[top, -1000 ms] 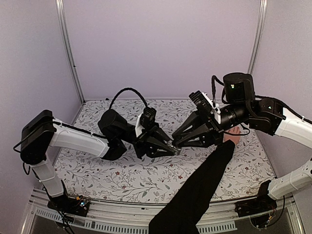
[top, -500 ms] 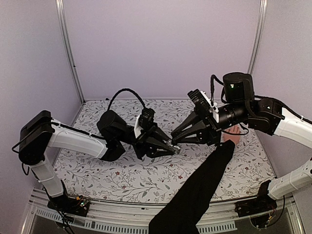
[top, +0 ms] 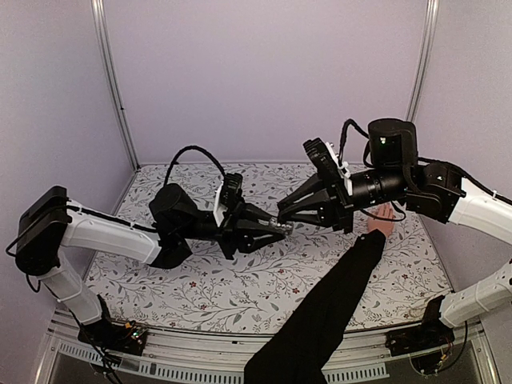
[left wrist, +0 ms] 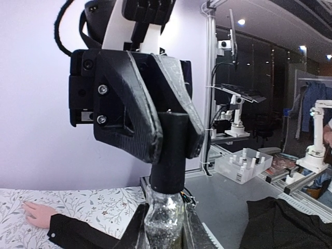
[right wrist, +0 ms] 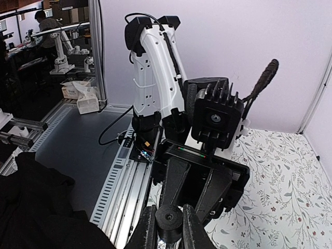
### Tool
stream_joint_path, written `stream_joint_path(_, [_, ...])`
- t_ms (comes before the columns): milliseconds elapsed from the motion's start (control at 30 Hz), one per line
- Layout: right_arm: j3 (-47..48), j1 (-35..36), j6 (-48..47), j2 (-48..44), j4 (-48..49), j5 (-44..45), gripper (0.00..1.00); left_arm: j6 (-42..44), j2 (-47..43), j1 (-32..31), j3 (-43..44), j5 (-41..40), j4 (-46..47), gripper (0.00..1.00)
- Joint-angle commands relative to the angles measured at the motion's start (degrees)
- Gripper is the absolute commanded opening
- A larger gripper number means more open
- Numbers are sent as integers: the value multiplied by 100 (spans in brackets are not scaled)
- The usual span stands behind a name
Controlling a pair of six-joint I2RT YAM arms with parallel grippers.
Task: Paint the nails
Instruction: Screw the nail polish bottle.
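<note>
My left gripper (top: pixel 274 228) is clamping the glass body of the bottle (left wrist: pixel 164 220), and my right gripper (top: pixel 282 216) is pinching its black cap (left wrist: pixel 171 155) from the opposite end, both held in the air. Right of the bottle, well apart, the bare hand (top: pixel 382 218) is lying on the flowered table (top: pixel 240 280), its nails (left wrist: pixel 25 207) too small to make out.

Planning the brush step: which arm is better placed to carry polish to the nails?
Right. The right fingers are shut on the cap, while the left fingers only hold the bottle. The hand also lies on the right arm's side of the table.
</note>
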Motion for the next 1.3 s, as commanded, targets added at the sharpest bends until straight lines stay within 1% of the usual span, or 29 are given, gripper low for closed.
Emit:
stream_joint_path(0, [-193, 77, 234, 243, -482, 362, 6, 309, -374, 149, -24, -1473, 155, 0])
stream_joint_path(200, [-85, 70, 513, 498, -501, 903, 6, 579, -485, 133, -117, -2520, -152, 0])
stream_joint_path(367, [-37, 36, 771, 728, -434, 1361, 5, 747, -526, 96, -277, -3390, -119, 0])
stream_joint_path(500, [-111, -47, 1144, 779, -70, 1823, 5, 971, -505, 5, -365, -3966, 72, 0])
stream_joint_path(700, [-283, -73, 1853, 865, 521, 2366, 5, 1461, -420, -246, -329, -5065, 190, 0])
stream_joint_path(833, [-312, -72, 2060, 960, 704, 2545, 8, 1520, -384, -278, -287, -5484, 173, 0])
stream_joint_path(867, [-312, -72, 2094, 971, 723, 2565, 11, 1518, -383, -278, -294, -5499, 179, 0])
stream_joint_path(933, [-298, -72, 2099, 962, 732, 2531, 20, 1510, -389, -275, -320, -5448, 182, 0])
stream_joint_path(1033, [-299, -72, 2053, 856, 768, 2486, 32, 1458, -413, -229, -372, -5081, 100, 0])
stream_joint_path(1200, [-362, -81, 1873, 540, 831, 2445, 43, 1078, -440, 2, -376, -3813, -85, 0])
stream_joint_path(1267, [-434, -81, 1757, 341, 889, 2287, 50, 945, -456, 90, -345, -3383, -194, 0])
